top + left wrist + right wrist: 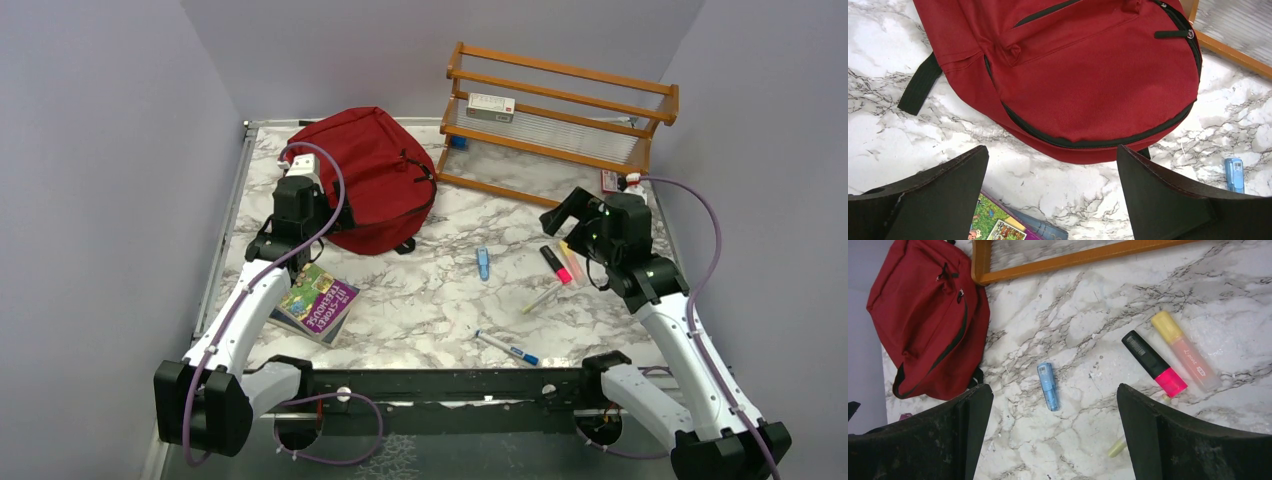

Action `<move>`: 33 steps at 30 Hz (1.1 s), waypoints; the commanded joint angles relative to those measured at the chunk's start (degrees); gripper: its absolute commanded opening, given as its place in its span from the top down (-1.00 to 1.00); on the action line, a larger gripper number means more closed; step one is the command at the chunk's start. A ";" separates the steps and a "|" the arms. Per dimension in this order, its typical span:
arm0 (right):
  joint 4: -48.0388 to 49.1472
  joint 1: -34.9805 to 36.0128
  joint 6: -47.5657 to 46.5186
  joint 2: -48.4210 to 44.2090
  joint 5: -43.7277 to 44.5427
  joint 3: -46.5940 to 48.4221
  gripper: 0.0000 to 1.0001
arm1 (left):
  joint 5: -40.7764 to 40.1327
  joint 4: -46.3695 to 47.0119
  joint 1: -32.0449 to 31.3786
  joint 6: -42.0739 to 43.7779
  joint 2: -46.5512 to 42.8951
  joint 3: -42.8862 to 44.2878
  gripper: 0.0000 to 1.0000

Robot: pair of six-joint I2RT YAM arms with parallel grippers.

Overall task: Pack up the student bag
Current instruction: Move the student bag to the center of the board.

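A large dark-red fabric backpack [365,175] lies, apparently zipped, at eleven o'clock on your marble surface [440,300]. Expect it soft, floppy, light; pinch its black zipper pull [1175,34]. Your left hand [1050,155], hovering beside the backpack, and right hand [1054,390] gape apart, empty.

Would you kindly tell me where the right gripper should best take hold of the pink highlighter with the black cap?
Its black half, probably, from straight above, with the right gripper turned so the jaws close across the barrel. The pink highlighter lies flat on the table, and the yellow-capped marker beside it comes closest at the pink end, leaving more finger room at the black end.
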 commanded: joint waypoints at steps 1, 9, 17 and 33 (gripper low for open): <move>0.58 -0.27 1.38 -2.26 3.13 -1.51 -1.00 | -0.06 0.01 0.19 -0.01 -0.46 1.16 -0.97; -0.49 -0.27 2.51 0.09 1.10 -1.88 -1.00 | -1.41 -0.97 0.24 0.66 -0.75 0.81 -0.97; 6.94 -0.27 5.83 5.21 -7.25 -4.01 -0.96 | -0.86 -1.01 0.17 0.16 0.33 0.75 -0.97; 24.50 14.96 30.02 27.47 -6.65 -0.42 -0.82 | 1.07 0.66 1.63 -0.67 -0.67 -0.48 -0.97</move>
